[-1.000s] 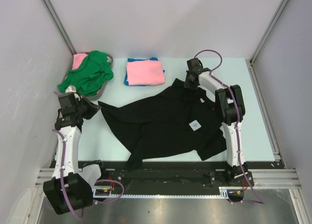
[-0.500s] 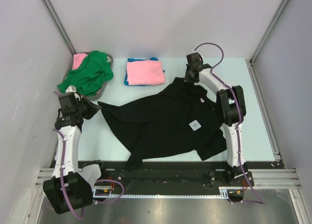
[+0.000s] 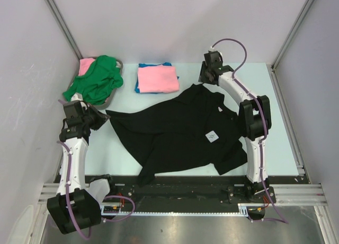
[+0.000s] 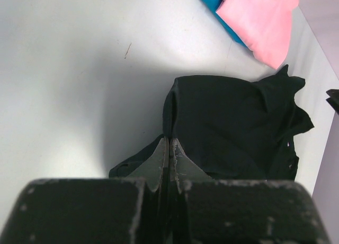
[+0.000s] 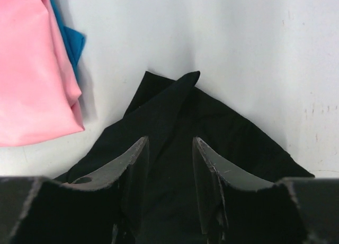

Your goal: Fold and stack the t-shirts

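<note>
Black t-shirt (image 3: 180, 132) spread across centre of table (image 3: 280, 122), white label (image 3: 212, 135) facing up.
Left gripper (image 4: 168, 148) closed tight, fingertips pinching the black cloth at its left corner, left of centre in top view. Right gripper (image 5: 169, 148) parted to a moderate gap, poised over the upper corner of the same shirt, cloth below the fingers (image 5: 132, 159), none clamped between them. Count: one black; one green t-shirt (image 3: 95, 79) heaped upper left over a pink piece (image 3: 86, 65); one folded pink t-shirt (image 3: 157, 78) stacked on one blue t-shirt (image 3: 138, 88), upper centre.
</note>
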Robot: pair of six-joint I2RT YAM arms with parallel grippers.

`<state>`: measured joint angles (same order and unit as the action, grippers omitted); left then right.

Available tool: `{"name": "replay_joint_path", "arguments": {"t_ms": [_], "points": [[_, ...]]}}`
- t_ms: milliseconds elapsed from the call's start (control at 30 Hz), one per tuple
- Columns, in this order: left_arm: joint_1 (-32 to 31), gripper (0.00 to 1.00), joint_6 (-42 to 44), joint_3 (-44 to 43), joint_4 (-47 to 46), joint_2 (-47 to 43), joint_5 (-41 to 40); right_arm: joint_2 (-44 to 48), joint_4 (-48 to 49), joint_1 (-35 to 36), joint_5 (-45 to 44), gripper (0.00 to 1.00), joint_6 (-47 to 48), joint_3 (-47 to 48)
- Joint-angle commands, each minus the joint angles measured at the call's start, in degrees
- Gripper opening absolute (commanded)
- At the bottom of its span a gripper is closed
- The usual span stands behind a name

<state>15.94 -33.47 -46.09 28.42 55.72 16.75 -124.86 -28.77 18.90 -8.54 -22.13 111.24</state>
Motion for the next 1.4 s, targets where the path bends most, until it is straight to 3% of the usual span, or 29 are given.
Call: {"name": "replay_joint_path", "arguments": {"t_ms": [0, 733, 1233, 1367], "points": [[0.49, 0.00, 0.52, -0.76, -0.92, -0.09, 1.00, -3.63, 0.39, -0.09, -0.17, 0.43, -0.46, 2.05], [0.49, 0.00, 1.39, -1.55, -0.74, 0.61, -0.67, -12.51, 0.04, -3.25, 2.56, 0.45, -3.09, 13.38], [0.40, 0.00, 1.39, -1.46, -0.65, 0.79, -0.93, -15.94, 1.09, -3.60, 4.84, 0.45, -5.38, 14.18], [0.49, 0.00, 1.39, -1.38, -0.74, 1.05, -1.11, -16.38, 1.35, -3.60, 4.84, 0.34, -5.38, 14.53]]}}
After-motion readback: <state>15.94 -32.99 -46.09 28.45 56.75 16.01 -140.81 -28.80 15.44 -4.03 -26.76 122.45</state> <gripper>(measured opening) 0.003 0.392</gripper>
